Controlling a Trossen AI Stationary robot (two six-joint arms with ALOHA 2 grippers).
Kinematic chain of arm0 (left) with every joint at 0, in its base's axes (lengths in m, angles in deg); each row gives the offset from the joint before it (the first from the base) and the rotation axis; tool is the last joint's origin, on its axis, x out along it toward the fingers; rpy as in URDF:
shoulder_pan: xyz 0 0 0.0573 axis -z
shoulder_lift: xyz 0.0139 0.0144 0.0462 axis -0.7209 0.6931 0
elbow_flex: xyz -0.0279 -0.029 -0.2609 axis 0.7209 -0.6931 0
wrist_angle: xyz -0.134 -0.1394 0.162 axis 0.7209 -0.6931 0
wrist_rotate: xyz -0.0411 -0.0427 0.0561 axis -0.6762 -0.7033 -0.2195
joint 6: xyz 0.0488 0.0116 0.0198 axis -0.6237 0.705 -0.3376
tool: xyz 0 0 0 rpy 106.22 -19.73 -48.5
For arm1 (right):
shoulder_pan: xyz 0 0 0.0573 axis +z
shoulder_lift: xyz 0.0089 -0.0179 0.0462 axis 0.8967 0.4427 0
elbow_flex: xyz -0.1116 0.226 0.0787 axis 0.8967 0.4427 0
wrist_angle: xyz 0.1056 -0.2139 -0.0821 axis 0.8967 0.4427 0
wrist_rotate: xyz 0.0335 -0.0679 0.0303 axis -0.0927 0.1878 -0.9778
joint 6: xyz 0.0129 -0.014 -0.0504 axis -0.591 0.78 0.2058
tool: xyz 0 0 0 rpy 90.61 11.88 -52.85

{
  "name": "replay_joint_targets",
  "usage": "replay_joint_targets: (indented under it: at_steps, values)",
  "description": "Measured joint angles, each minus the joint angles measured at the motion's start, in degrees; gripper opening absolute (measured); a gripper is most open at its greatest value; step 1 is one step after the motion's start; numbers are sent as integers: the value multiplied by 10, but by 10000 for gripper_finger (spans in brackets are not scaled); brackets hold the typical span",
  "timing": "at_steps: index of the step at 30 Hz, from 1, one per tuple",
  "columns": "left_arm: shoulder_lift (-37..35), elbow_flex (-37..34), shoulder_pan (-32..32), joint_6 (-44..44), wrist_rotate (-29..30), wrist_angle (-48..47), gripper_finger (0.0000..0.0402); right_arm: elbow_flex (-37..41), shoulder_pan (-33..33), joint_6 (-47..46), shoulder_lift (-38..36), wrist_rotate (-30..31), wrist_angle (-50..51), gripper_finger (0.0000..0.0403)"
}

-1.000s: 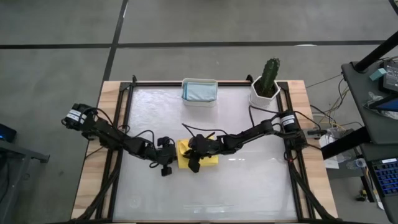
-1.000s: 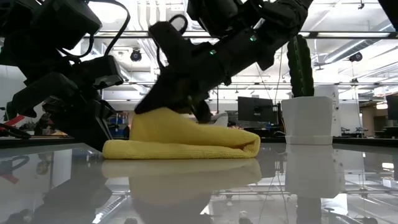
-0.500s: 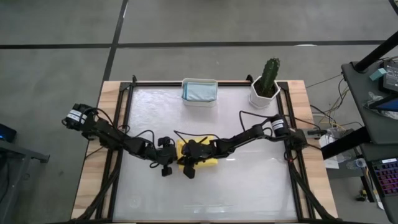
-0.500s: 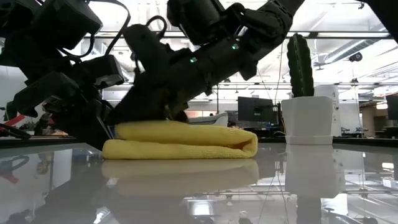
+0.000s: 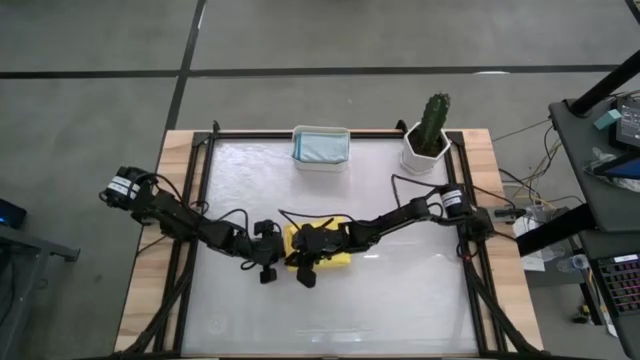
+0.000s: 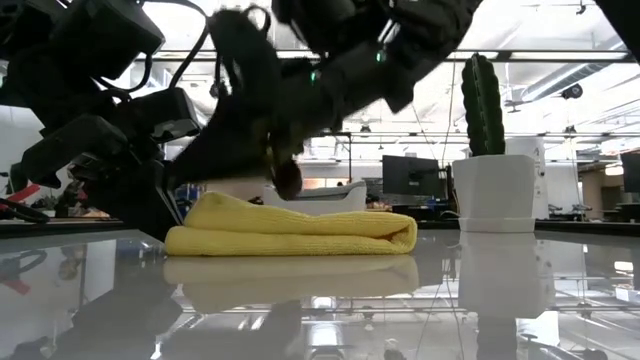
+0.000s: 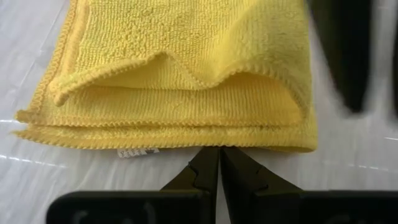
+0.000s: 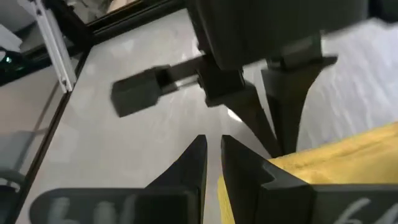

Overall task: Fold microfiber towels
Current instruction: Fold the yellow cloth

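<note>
The left gripper (image 7: 219,163), fingers pressed together and empty, sits just beside the folded yellow towel (image 7: 180,81) at its layered edge. The right gripper (image 8: 213,152) hovers over the towel, its fingers nearly together, holding nothing.

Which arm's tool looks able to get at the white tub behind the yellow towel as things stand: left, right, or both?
Probably both. The white tub stands at the table's far edge, open-topped. The left tool and right tool crowd the yellow towel, with bare table between them and the tub.
</note>
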Motion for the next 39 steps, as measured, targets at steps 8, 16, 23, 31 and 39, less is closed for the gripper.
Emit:
replay_joint_targets:
  at_steps: [8, 16, 23, 31, 39]
  values:
    - [-5, 5, 0, 1, -34, -19, 3, 0, 0, 66, -61, 14, 121, 38]
    - [-63, 20, 0, 5, -64, -129, 3, 11, 20, 118, -125, 165, 252, 38]
    - [-124, 19, 8, 32, -74, -108, 11, 59, 27, 123, -148, 171, 249, 38]
    - [-104, 15, 14, 65, -66, -43, 99, 136, 30, 122, -149, 182, 117, 38]
    - [-41, 28, 16, 81, -62, -5, 138, 210, 30, 102, -149, 182, -30, 38]
